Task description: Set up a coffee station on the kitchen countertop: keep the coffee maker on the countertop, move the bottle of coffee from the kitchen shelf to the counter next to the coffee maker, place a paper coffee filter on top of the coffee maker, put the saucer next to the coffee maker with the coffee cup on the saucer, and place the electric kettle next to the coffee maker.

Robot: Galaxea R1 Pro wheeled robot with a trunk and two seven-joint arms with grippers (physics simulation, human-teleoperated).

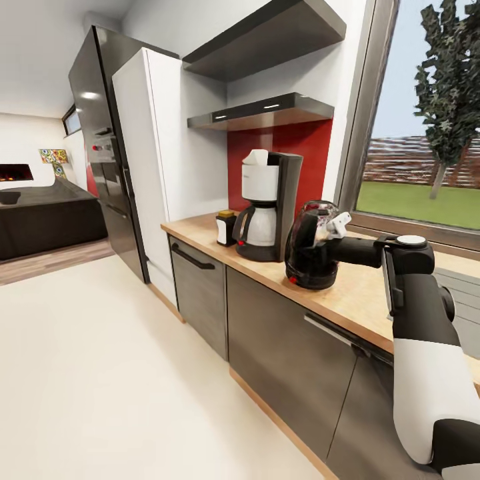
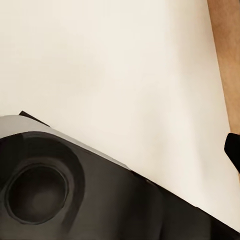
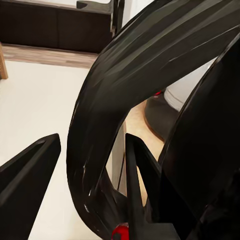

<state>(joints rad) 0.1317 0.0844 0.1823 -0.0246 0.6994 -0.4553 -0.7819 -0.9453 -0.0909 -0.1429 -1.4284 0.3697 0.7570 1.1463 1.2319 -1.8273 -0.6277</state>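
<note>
We have our right end effector (image 3: 90, 170) at the kettle (image 1: 311, 245), fingers spread either side of its curved black handle (image 3: 107, 115). The kettle stands on the worktop (image 1: 347, 297) just beside the coffee maker (image 1: 268, 203); the coffee bottle (image 1: 225, 228) stands at the maker's other side. Our left end effector points down over the white floor.

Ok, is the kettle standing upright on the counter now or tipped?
Upright: the electric kettle rests base-down on the kitchen countertop beside the coffee maker. The right gripper straddles its handle.
</note>
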